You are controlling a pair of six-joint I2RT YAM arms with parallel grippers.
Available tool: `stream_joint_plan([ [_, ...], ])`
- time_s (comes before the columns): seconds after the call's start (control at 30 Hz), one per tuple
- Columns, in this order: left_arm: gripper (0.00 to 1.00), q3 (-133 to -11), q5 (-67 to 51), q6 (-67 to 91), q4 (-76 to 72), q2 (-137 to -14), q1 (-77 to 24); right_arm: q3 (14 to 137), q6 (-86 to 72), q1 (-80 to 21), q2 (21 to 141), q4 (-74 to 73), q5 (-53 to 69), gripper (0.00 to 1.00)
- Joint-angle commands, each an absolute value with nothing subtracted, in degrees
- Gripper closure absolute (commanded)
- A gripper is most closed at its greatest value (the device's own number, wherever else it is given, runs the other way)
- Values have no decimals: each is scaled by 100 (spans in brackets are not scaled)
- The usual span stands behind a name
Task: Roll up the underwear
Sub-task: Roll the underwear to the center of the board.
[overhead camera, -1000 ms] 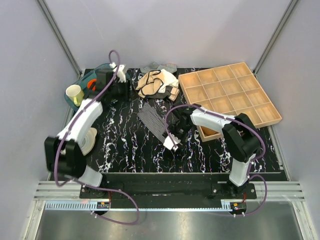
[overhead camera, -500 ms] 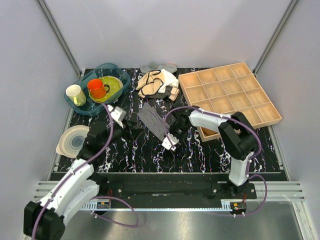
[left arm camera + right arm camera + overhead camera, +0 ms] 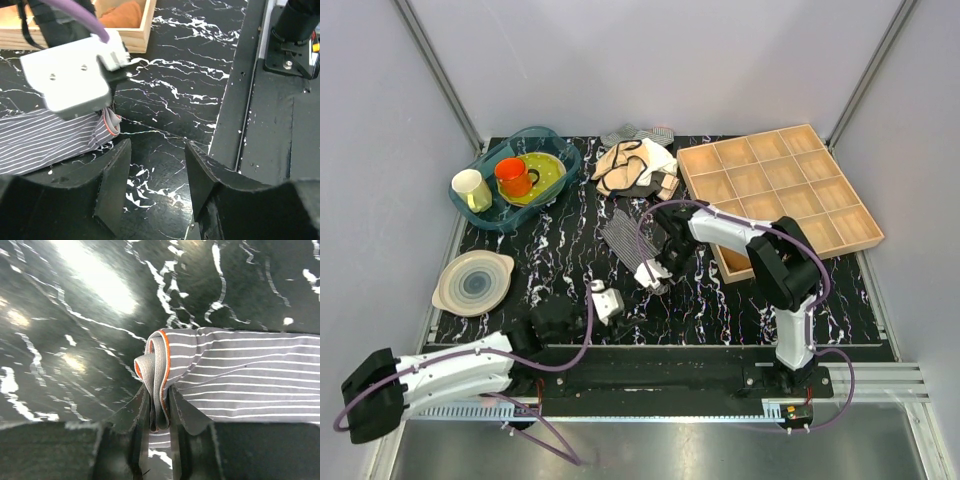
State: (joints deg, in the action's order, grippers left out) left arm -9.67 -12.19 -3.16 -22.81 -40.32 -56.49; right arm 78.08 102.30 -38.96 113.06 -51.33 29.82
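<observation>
The underwear (image 3: 623,230) is a grey pinstriped piece lying flat at the table's middle. Its near hem with an orange-red edge (image 3: 162,360) is folded up into a small loop. My right gripper (image 3: 651,276) is at that near end, and in the right wrist view the right gripper (image 3: 159,415) is shut on the folded hem of the underwear (image 3: 240,375). My left gripper (image 3: 606,301) hovers well above the table near the front edge, just left of the right one. In the left wrist view the left gripper (image 3: 157,175) stands open over bare tabletop, with the underwear (image 3: 45,142) just ahead on the left.
A wooden compartment tray (image 3: 780,190) fills the back right, with a tan rolled piece (image 3: 120,15) in a near cell. A beige-and-white garment (image 3: 635,165) lies behind the underwear. A blue tub (image 3: 515,175) with cups stands back left, above a grey plate (image 3: 473,282).
The left arm has swung from the back left tub down to the front, its gripper now beside the right one. The right gripper has closed on the underwear's hem.
</observation>
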Motion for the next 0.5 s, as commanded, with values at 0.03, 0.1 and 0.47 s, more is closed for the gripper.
stream_joint_plan([
  [0.03,49,-940,-291,-896,-2979,-4385,-6300,8374,9467,-3929,11741,-7126,3576,84],
  [0.1,49,-975,-220,-984,-3006,-4526,-6433,8507,9361,-3929,11821,-7582,3734,85],
  [0.47,48,-1467,-176,-1415,-3954,-6756,-6601,9492,8297,-3911,12577,-8288,4122,87],
])
